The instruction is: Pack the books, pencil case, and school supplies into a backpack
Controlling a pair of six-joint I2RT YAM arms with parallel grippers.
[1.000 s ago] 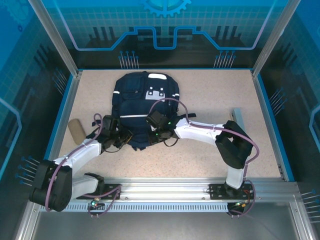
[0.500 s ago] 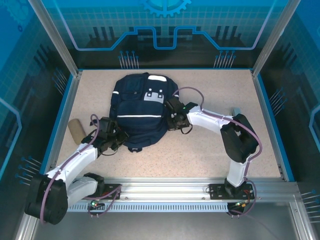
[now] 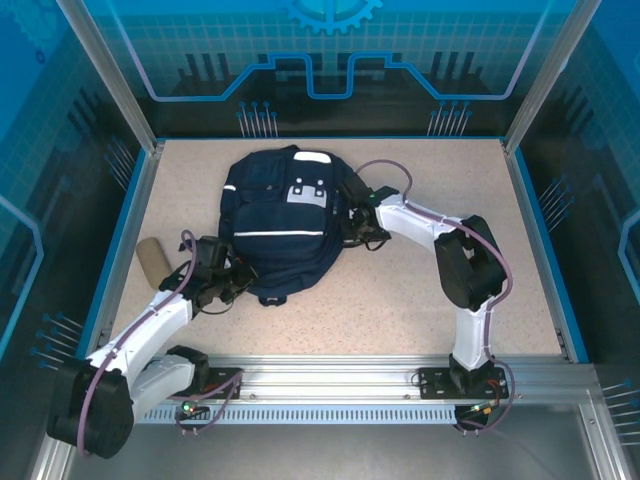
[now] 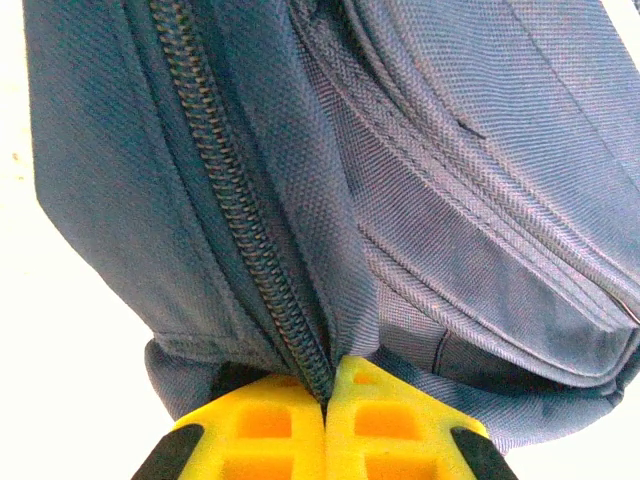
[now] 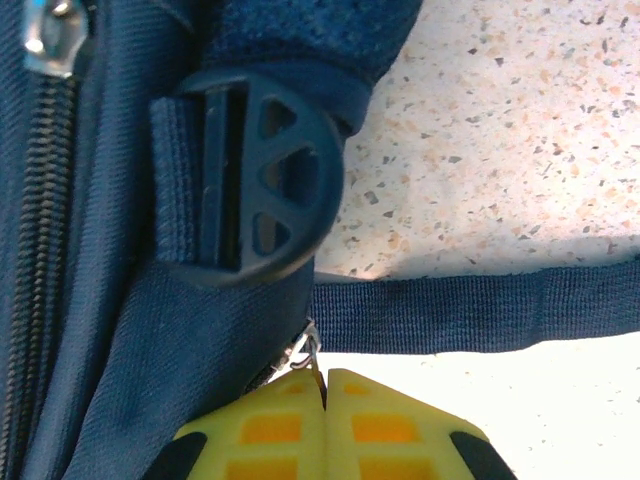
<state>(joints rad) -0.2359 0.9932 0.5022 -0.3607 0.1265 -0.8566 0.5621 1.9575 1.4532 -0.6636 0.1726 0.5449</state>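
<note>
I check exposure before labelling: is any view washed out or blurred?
Left wrist view: the table beside the backpack is blown out white, the weave sharp. Right wrist view: white glare below the strap, speckles above clear. Top view: even light, no blur.

Speckled beige table [image 3: 380, 300] with a blue rim [image 3: 420, 138]; an aluminium rail [image 3: 340, 372] along its near edge, 2 metal posts [image 3: 105, 75] rising from its far corners.
</note>
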